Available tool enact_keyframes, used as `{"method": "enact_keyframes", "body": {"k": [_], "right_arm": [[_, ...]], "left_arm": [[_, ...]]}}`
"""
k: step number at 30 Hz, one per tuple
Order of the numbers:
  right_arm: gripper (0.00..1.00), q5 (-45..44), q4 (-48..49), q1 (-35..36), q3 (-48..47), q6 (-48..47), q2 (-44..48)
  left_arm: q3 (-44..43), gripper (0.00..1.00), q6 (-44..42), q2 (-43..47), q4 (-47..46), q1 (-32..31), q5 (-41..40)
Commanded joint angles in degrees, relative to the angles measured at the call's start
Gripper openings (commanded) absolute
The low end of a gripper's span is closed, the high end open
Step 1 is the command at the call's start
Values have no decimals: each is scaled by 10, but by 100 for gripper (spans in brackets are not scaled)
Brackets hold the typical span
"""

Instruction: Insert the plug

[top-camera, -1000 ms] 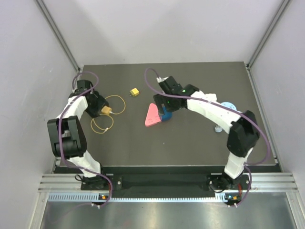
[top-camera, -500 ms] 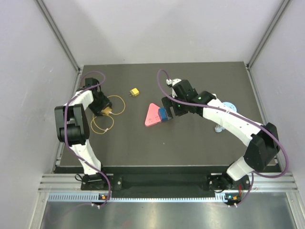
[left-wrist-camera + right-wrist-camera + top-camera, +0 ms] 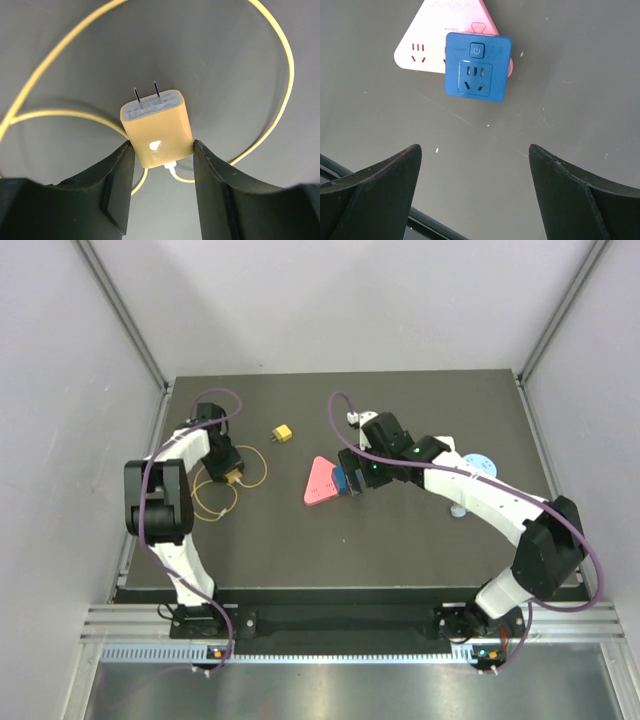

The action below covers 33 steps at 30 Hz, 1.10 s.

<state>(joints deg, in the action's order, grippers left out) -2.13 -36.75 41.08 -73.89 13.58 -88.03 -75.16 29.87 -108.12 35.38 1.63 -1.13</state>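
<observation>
A tan charger plug with two prongs lies on the dark table, with a yellow cable looping around it. My left gripper has both fingertips pressed against the plug's rear corners. In the top view the plug sits at the left gripper, at the table's left side. A blue socket adapter sits on a pink triangular power strip. My right gripper is open and empty, hovering just near of the socket. The socket lies mid-table beside the right gripper.
A small yellow adapter lies behind the cable loops. A light blue round object and a small pale piece lie under the right arm. White walls enclose the table on three sides.
My left arm has swung in and its gripper now sits on the plug, which has shifted slightly right. My right gripper has moved only slightly and still hovers near the socket.
</observation>
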Motion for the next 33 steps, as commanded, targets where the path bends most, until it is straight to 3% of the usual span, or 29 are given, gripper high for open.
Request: {"method": "enact_keyframes", "body": {"k": [1,6,9,16,21,24,33], "right_arm": [[87,8,27,1,1,3,19],[87,9,52,1,41,14,46],[87,42,95,1,81,21,73],[78,91,156,-20,109,85,123],[74,339,217,-72,85,138,117],[72,432,234,-79,58,163,93],[66,513,232,-66,8,176,22]], "left_arm": [[19,7,-30,64,22,-52,-18],[89,6,-39,130,19,-146,-26],[133,0,-41,190,7,-197,8],[218,0,-101,399,-61,-220,147],[239,0,-156,479,-80,-239,217],[247,0,-170,520,-86,-246,233],[245,0,-182,527,-100,-275,271]]}}
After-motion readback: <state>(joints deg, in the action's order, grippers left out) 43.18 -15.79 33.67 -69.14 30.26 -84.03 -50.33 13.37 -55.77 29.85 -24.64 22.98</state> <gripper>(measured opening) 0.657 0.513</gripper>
